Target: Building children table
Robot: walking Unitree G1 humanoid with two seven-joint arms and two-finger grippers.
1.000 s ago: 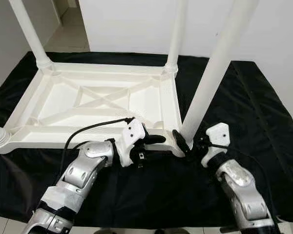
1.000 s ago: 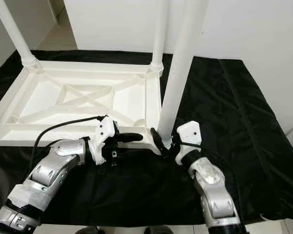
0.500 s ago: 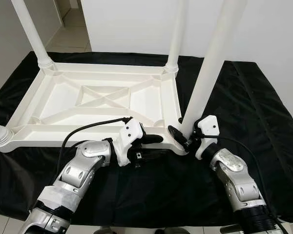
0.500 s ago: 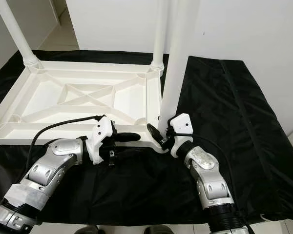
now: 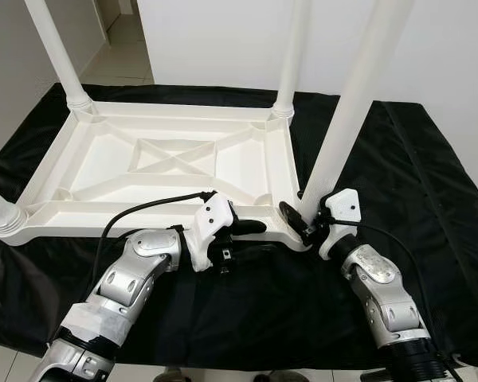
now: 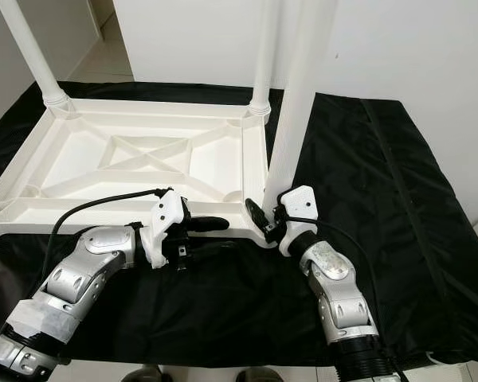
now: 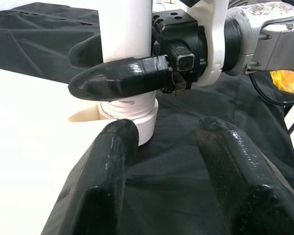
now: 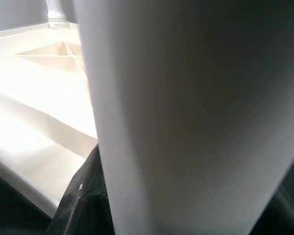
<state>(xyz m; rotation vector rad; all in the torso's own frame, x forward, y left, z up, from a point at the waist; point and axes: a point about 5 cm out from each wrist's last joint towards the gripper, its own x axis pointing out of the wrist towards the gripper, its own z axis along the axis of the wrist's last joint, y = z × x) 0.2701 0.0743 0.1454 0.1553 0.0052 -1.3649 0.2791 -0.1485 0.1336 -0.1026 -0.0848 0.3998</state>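
Right gripper (image 5: 297, 224) clamps the white plastic table leg (image 5: 346, 127) at its corner socket.
Head views: the upturned white plastic tabletop (image 5: 155, 171) lies before both grippers on black cloth (image 5: 414, 175). Left wrist view: left gripper (image 7: 164, 161) is open, near the socket. Tilting could jam the leg.

Both arms were cased in rounded silver metal shells, jointed in segments, with black bands showing at the seams. The left arm (image 5: 131, 274) carried a thin black cable (image 5: 151, 208) that looped from the forearm up to a white plastic wrist housing (image 5: 213, 223). The right arm (image 5: 378, 290) had the same white housing (image 5: 344, 208) and a black cable (image 5: 398, 247) along its side. Each ended in a gripper of two long, glossy black fingers, the left gripper (image 5: 243, 239) and the right gripper (image 7: 112, 68); small screws dotted the right one's black mounting block (image 7: 179, 36).
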